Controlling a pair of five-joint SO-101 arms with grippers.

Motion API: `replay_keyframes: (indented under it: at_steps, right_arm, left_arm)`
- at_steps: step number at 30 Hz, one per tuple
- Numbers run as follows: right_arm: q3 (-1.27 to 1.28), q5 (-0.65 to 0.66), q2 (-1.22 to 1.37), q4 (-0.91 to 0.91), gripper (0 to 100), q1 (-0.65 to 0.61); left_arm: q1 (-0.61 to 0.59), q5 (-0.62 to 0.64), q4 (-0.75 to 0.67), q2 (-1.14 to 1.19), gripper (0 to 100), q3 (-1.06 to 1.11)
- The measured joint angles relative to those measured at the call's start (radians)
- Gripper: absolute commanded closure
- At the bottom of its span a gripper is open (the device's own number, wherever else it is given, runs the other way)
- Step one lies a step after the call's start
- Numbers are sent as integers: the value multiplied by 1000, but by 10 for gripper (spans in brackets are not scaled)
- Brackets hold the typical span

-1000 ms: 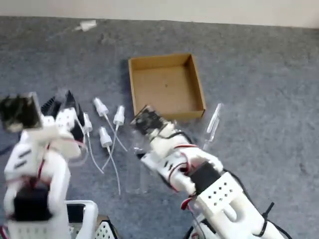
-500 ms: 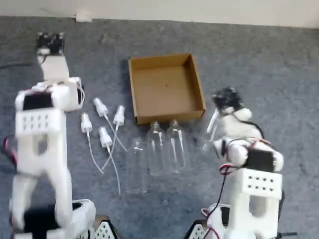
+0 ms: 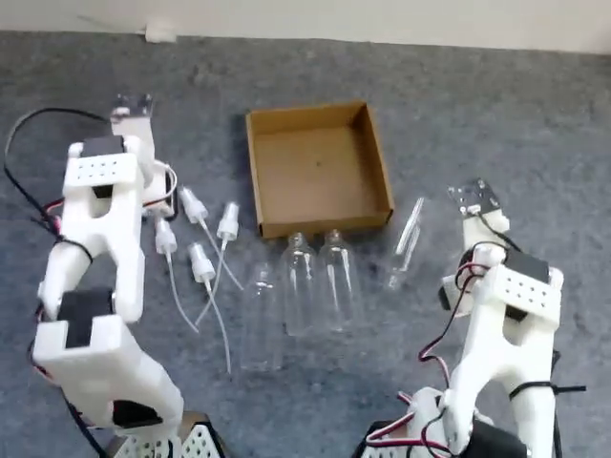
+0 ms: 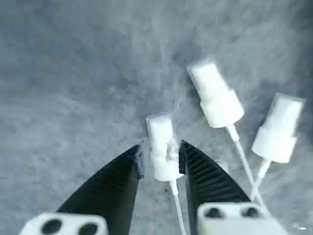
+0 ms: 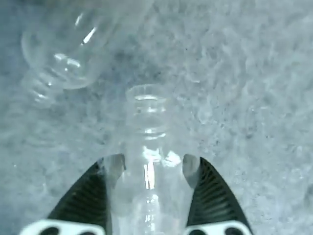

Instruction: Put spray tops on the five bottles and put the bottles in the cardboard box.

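**Left gripper** (image 4: pixel 160 149): jaws part open, not yet closed, around the collar of one spray top (image 4: pixel 160 132). The top lies on the grey table cover (image 4: pixel 73 73), cap pointing away from the gripper, dip tube running back under the wrist. Two more spray tops (image 4: pixel 215 100) lie just past the fingertips to one side, untouched.

Change: half a second ago the left arm (image 3: pixel 100 191) stood upright, gripper raised well clear of the tops. It has come down onto this one. The top itself has not shifted.

**Centre:** three bottles (image 3: pixel 298 281) lie uncapped between the two grippers. The cardboard box (image 3: pixel 320 167) beyond them holds nothing.

**Right gripper** (image 5: pixel 151 164): jaws set against both sides of a clear bottle (image 5: pixel 146 127), neck pointing away from the gripper. A second bottle (image 5: pixel 68 49) lies just beyond the fingertips.

Change: one second ago the right arm (image 3: pixel 506 286) stretched across the centre bottles. It has drawn back and come down with this bottle already held.

**Consequence:** only the right gripper now has its half of an assembly. By this judgement the first capping is about to begin, with none of the five done. The next move calls for lifting both parts and feeding the tube into the neck.
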Motion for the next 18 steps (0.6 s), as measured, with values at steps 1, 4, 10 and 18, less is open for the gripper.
replay_keyframes:
  at_steps: [1, 4, 10, 18]
  right_arm:
    - [0, 0, 0, -3, 995, 0]
    - [0, 0, 0, -9, 995, 0]
    - [0, 0, 0, -14, 995, 0]
    - [-31, 0, 0, 60, 995, -31]
  left_arm:
    - [0, 0, 0, 20, 897, -2]
    - [-6, 0, 3, 78, 897, -2]
    - [-6, 0, 3, 175, 918, -20]
    - [-6, 0, 3, 173, 998, -35]
